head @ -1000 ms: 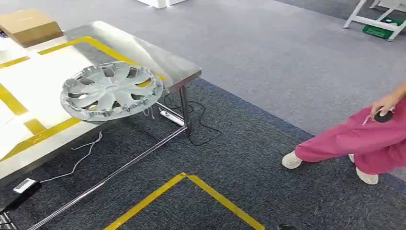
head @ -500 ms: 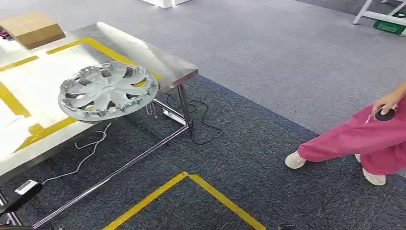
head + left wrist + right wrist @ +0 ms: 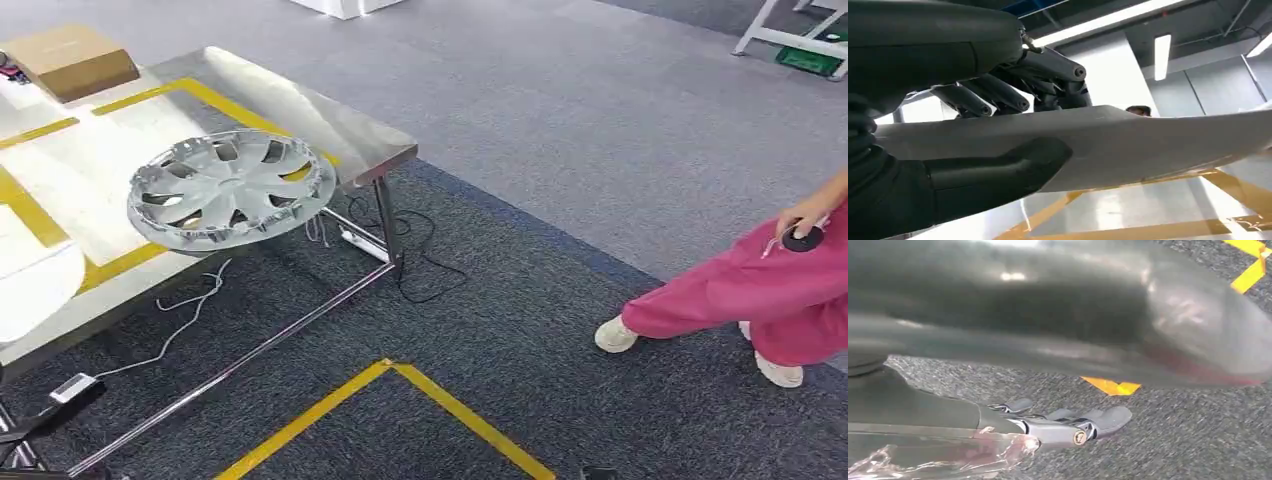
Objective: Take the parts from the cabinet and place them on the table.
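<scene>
left hand (image 3: 998, 100): thumb under, fingers (image 3: 1013, 100) curled over a pale grey panel (image 3: 1148, 145), gripping it | right hand (image 3: 1068, 425): fingers extended flat above carpet (image 3: 1173, 440), holding nothing

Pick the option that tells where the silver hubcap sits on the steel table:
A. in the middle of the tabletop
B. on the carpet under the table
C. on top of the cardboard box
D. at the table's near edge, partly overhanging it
D: the hubcap lies by the edge of the table, its rim jutting past it over the carpet.

We saw a steel table (image 3: 300, 105) marked with yellow tape. On it lay a silver hubcap (image 3: 232, 188) and a cardboard box (image 3: 68, 62).
</scene>
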You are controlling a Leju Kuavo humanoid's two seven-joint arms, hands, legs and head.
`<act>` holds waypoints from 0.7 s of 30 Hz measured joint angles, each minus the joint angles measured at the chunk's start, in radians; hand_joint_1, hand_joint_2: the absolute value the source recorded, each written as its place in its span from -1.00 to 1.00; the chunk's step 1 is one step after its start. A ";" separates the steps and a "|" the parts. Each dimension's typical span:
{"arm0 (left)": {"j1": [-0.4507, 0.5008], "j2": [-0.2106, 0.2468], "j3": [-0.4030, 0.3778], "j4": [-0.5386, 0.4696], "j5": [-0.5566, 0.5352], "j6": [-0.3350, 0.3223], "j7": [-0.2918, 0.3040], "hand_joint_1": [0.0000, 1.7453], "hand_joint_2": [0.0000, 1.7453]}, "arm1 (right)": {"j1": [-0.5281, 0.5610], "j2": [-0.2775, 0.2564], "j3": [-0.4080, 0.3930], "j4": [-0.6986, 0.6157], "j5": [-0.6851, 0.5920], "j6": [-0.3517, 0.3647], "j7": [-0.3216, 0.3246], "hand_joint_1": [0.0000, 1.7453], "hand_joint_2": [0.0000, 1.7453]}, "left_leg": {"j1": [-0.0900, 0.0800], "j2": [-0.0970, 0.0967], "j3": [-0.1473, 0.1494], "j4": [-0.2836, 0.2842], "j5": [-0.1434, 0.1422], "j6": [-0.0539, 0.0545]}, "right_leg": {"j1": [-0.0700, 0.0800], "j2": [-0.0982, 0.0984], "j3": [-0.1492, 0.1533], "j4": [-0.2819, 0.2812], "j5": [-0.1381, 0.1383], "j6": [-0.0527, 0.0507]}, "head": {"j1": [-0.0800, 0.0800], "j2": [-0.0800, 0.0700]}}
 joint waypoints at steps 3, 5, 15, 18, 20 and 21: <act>-0.013 0.024 -0.026 0.003 0.000 -0.008 0.012 1.00 1.00 | -0.002 0.000 0.007 0.001 -0.003 0.000 -0.002 -1.00 -1.00 | 0.000 0.000 -0.001 0.000 0.001 0.000 | 0.000 0.000 0.002 0.000 0.002 0.000 | 0.000 0.000; -0.017 0.031 -0.037 0.003 0.000 -0.012 0.015 1.00 1.00 | -0.001 0.000 0.007 0.001 -0.003 -0.001 -0.002 -1.00 -1.00 | 0.000 0.000 -0.001 0.000 0.001 0.000 | 0.000 0.000 0.002 0.000 0.002 -0.001 | 0.000 0.000; -0.021 0.049 -0.070 0.008 0.000 -0.013 0.016 1.00 1.00 | -0.002 -0.001 0.010 0.004 -0.003 -0.001 -0.004 -1.00 -1.00 | 0.000 0.000 -0.002 0.000 0.001 0.000 | 0.000 0.000 0.001 0.000 0.002 -0.001 | 0.000 0.000; -0.024 0.056 -0.078 0.011 0.000 -0.016 0.028 1.00 1.00 | -0.002 -0.001 0.011 0.005 -0.004 -0.001 -0.004 -1.00 -1.00 | 0.000 0.000 -0.002 0.000 0.001 0.000 | 0.000 0.000 0.000 0.000 0.002 -0.001 | 0.000 0.000; -0.042 0.067 -0.098 0.016 0.000 -0.032 0.050 1.00 1.00 | -0.003 -0.002 0.013 0.008 -0.008 -0.002 -0.009 -1.00 -1.00 | 0.000 0.000 -0.002 0.000 0.001 0.001 | 0.000 -0.001 -0.009 0.000 0.002 -0.001 | 0.000 0.000; -0.054 0.075 -0.111 0.019 0.000 -0.044 0.062 1.00 1.00 | -0.005 -0.002 0.014 0.011 -0.011 -0.002 -0.012 -1.00 -1.00 | 0.000 0.000 -0.002 0.000 0.001 0.001 | 0.000 -0.001 -0.010 0.000 0.002 -0.001 | 0.000 0.000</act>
